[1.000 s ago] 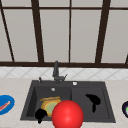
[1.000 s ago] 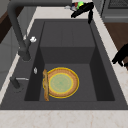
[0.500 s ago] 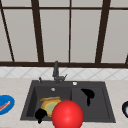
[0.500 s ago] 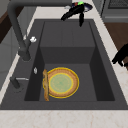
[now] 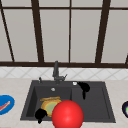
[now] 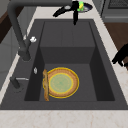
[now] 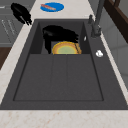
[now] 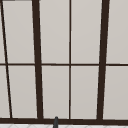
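From the front, the right hand hangs over the sink's back edge, fingers drooping, holding nothing; the left hand hovers at the front-left corner.

From the left side, the yellow plate lies flat in the near basin: probably rigid, slick, breakable, best taken by its rim.

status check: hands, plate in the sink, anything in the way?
Right hand open above the sink. Left hand at front rim. Yellow plate flat in basin, untouched. Red ball blocks front view.
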Controlling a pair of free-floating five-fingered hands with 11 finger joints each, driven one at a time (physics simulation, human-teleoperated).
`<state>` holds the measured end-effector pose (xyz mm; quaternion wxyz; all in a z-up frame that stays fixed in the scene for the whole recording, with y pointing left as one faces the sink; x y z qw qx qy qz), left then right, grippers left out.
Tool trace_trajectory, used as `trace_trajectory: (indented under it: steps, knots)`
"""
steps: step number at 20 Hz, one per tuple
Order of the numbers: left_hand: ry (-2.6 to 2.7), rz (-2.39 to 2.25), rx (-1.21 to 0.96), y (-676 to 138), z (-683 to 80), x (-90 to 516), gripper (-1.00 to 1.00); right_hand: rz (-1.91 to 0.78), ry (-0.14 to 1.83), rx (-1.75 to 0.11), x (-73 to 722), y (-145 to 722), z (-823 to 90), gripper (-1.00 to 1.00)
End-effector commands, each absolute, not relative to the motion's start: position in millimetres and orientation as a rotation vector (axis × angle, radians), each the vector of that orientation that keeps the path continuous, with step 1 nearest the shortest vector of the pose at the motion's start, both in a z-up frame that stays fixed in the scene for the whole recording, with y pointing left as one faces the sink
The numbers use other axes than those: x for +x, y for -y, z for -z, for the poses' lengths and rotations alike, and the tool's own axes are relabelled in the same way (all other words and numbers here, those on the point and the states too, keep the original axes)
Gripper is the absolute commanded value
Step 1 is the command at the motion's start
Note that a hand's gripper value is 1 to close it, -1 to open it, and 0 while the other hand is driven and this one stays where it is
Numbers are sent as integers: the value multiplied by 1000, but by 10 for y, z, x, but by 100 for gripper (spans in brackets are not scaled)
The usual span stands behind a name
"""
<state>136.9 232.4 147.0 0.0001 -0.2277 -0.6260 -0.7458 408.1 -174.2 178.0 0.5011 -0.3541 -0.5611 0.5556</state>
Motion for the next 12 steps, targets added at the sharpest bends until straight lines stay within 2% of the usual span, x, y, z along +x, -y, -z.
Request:
trace_trajectory:
  steps: [1, 12]
  knots:
    - [1967, 2343, -715, -2324, -1470, 1369, 0, -1341, 1322, -920, 4204, 1575, -1970, -100]
    - [1967, 2343, -715, -2324, -1470, 1369, 0, -1319, 1284, -941, 4643, 1066, -2477, -100]
